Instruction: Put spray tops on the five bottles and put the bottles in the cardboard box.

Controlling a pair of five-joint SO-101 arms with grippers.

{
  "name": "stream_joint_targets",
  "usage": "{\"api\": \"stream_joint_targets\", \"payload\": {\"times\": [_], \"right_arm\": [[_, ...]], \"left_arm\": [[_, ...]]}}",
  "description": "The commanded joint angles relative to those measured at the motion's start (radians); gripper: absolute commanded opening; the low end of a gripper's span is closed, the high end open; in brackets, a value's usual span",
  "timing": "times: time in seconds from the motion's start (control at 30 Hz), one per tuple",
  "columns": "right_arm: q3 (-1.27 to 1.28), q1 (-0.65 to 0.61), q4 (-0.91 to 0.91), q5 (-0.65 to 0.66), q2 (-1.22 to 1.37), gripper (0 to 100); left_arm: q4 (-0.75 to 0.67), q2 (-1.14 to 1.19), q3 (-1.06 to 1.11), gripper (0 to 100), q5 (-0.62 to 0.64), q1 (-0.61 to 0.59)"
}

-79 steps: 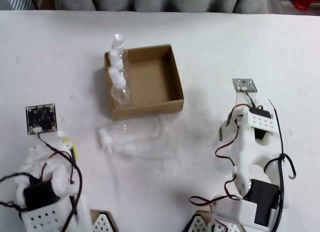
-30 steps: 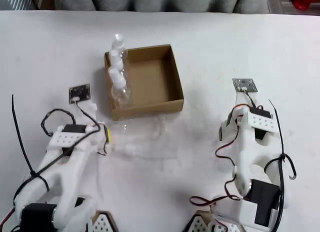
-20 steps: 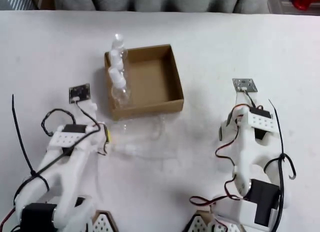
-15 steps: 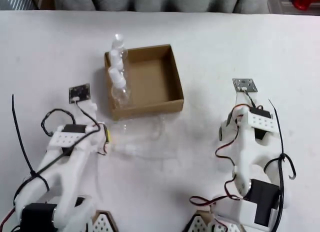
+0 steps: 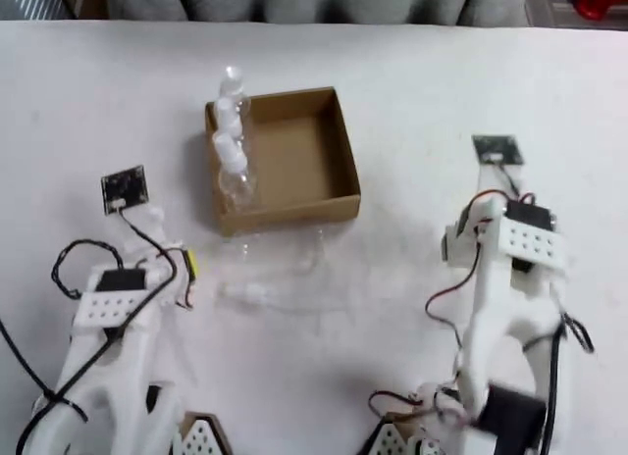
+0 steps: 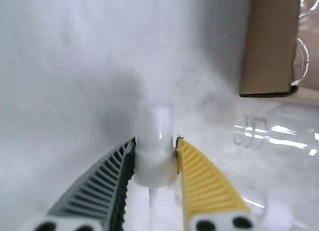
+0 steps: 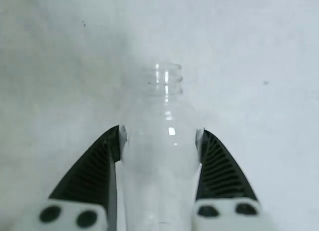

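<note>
The left gripper (image 6: 155, 144) is clamped on a white spray top (image 6: 155, 166), grey finger on one side and yellow on the other, above the desk (image 5: 442, 92) toward its near left corner. The right gripper (image 7: 160, 132) is closed around a clear bottle (image 7: 167, 106) whose threaded neck is bare, over the right side of the desk. The box (image 5: 285, 212) sits left of the desk's middle. A row of capped bottles (image 5: 233, 141) lines the box's left wall. Just in front of the box, another clear bottle and a loose spray top lie on their sides on the desk.
</note>
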Motion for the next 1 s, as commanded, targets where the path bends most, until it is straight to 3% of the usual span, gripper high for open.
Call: {"api": "stream_joint_targets", "payload": {"times": [0.0,0.17,0.33,0.77,0.97], "right_arm": [[-0.074,0.001,0.101,0.002,-0.22,1.6],[-0.066,-0.07,0.11,0.002,-0.487,1.6],[-0.057,-0.114,-0.007,0.002,-0.627,1.6],[0.437,-0.206,-0.842,-0.012,-0.664,1.6],[0.635,-0.275,-1.053,-0.361,-0.785,1.6]], "left_arm": [[-0.02,-0.067,0.002,2,-0.025,-0.01],[-0.015,-0.084,0.011,2,-0.028,-0.01],[-0.015,-0.084,0.011,2,-0.029,-0.01],[-0.017,-0.082,0.011,2,-0.031,-0.01],[-0.017,-0.082,0.011,2,-0.031,-0.01]]}}
